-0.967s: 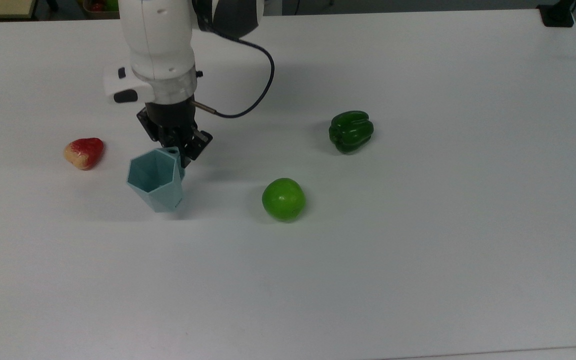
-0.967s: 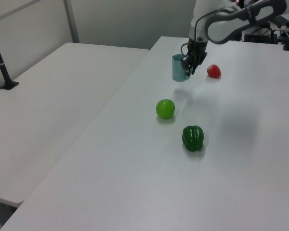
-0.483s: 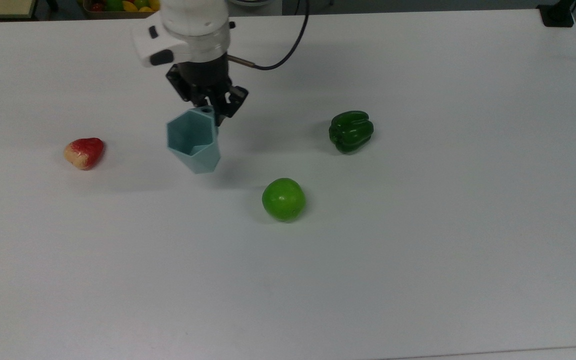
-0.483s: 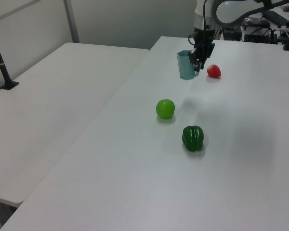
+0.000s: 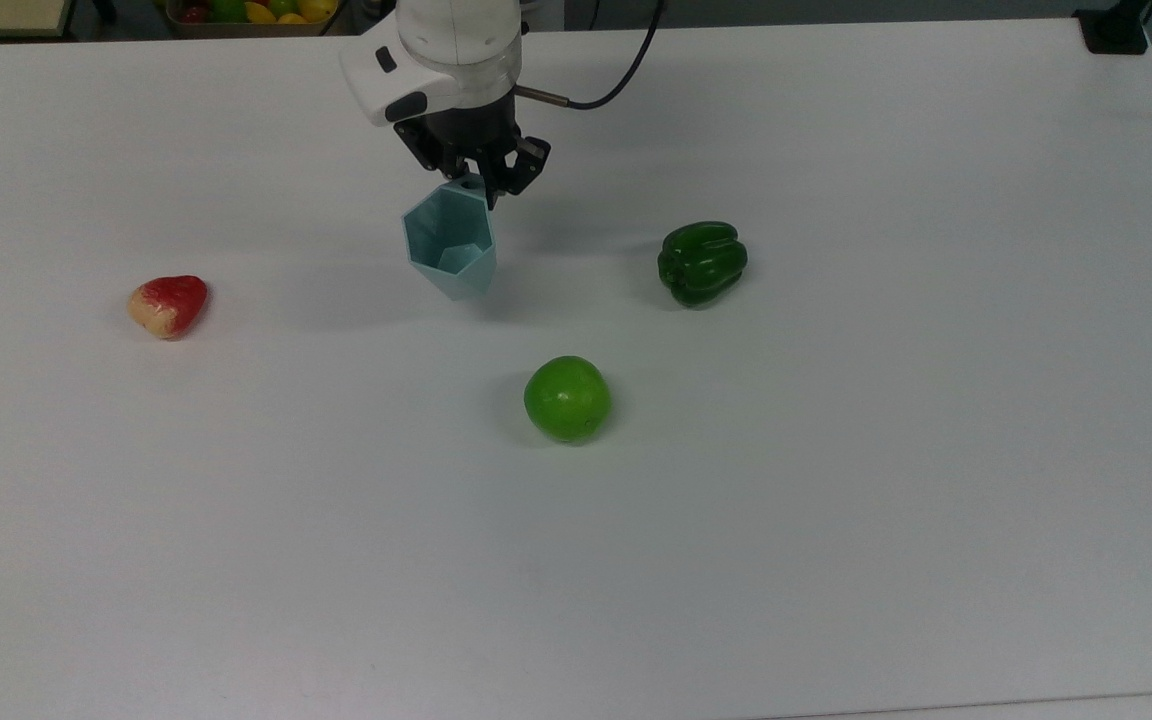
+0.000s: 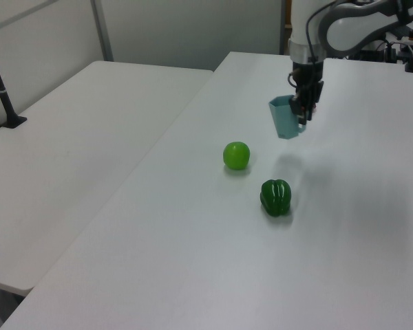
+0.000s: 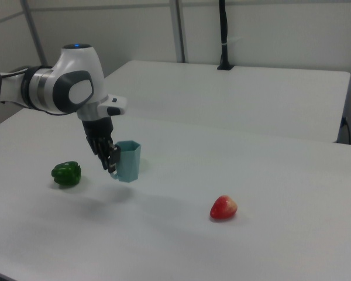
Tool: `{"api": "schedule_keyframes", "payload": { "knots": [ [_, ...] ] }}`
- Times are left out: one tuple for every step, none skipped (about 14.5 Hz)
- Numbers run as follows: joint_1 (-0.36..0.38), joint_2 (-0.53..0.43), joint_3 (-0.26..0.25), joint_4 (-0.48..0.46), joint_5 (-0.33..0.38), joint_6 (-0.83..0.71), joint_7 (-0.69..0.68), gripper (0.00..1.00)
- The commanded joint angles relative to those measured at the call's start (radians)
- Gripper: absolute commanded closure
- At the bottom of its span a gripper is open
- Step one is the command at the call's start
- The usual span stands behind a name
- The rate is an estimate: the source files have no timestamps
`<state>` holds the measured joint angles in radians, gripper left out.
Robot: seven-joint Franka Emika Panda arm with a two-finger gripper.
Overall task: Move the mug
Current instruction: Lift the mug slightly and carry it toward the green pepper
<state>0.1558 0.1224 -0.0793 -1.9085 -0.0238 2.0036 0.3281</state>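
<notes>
The mug (image 5: 449, 243) hangs above the table (image 5: 836, 500), carried over the last second from beside the red fruit (image 5: 168, 305) rightward and farther back in the top view, toward the green pepper (image 5: 702, 262). The jaws of the gripper (image 5: 477, 182) clamp its handle side, apparently the tab. Transport is underway; set-down remains.
</notes>
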Motion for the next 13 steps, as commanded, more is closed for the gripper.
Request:
{"api": "schedule_keyframes", "payload": {
  "knots": [
    [-0.016, -0.138, -0.010, -0.164, -0.007, -0.005, -0.078, 0.88],
    [-0.028, -0.144, -0.010, -0.184, -0.010, -0.003, -0.087, 0.88],
    [-0.041, -0.138, -0.010, -0.193, -0.013, -0.002, -0.093, 0.88],
    [-0.042, -0.136, -0.010, -0.205, -0.014, 0.004, -0.095, 0.88],
    [-0.042, -0.133, -0.010, -0.222, -0.016, 0.007, -0.104, 0.88],
    [-0.041, -0.132, -0.011, -0.234, -0.022, 0.015, -0.104, 0.88],
    [-0.041, -0.130, -0.010, -0.245, -0.028, 0.032, -0.104, 0.88],
    [-0.041, -0.122, -0.010, -0.254, -0.030, 0.049, -0.104, 0.88],
    [-0.041, -0.109, -0.010, -0.256, -0.030, 0.056, -0.104, 0.88],
    [-0.038, -0.098, -0.010, -0.256, -0.030, 0.060, -0.103, 0.88],
    [-0.035, -0.093, -0.011, -0.256, -0.031, 0.060, -0.103, 0.87],
    [-0.033, -0.092, -0.010, -0.256, -0.031, 0.060, -0.103, 0.86],
    [-0.032, -0.090, -0.011, -0.256, -0.031, 0.060, -0.103, 0.84]
  ]
}}
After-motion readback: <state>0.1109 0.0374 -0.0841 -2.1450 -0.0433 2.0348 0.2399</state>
